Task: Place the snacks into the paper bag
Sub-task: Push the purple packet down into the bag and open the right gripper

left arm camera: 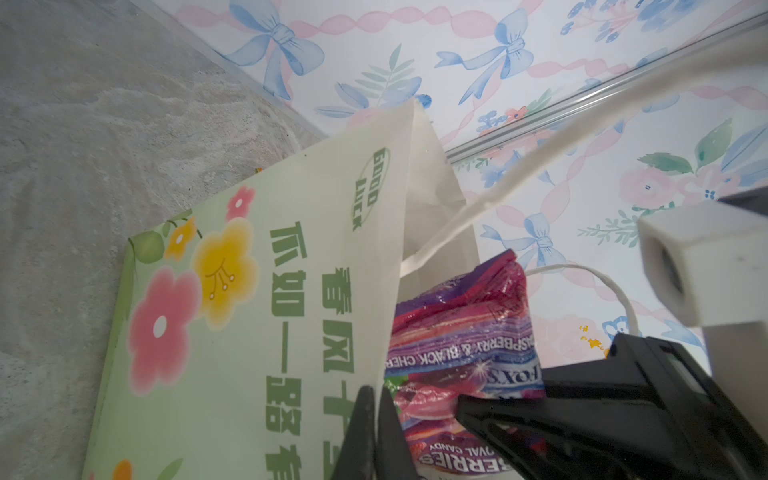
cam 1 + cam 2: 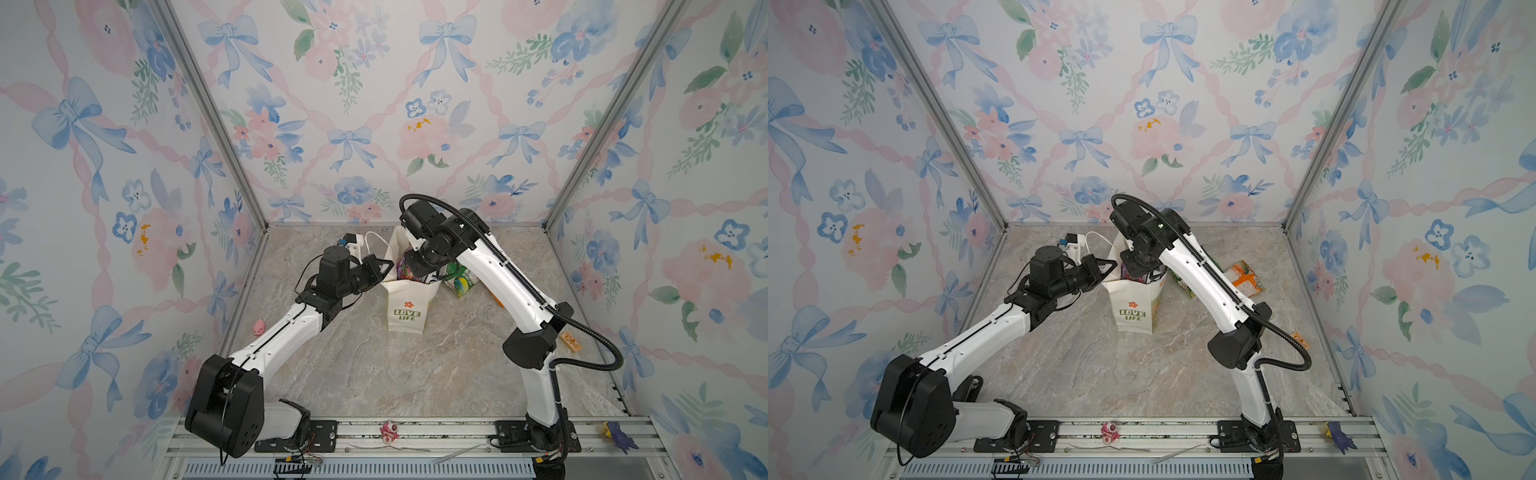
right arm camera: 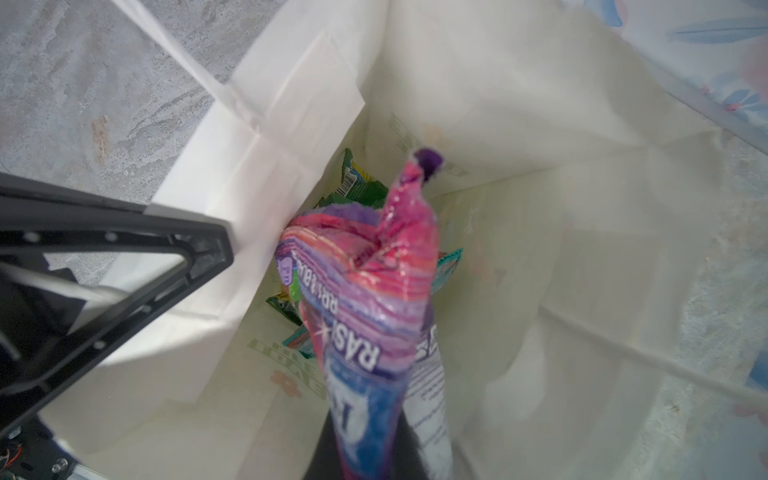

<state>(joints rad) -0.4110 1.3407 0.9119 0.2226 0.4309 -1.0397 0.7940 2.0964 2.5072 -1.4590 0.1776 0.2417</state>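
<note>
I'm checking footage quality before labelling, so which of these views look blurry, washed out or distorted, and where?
Both top views: sharp, evenly lit, no glare; the wide lens splays the wall posts. Left wrist view: paper bag print crisp, its near cord handle out of focus. Right wrist view: purple candy packet soft near the lens, the bag's white inside washed out.

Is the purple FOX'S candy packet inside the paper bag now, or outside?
Partly inside: the purple FOX'S candy packet hangs in the open mouth of the paper bag, held by the right gripper.
</note>
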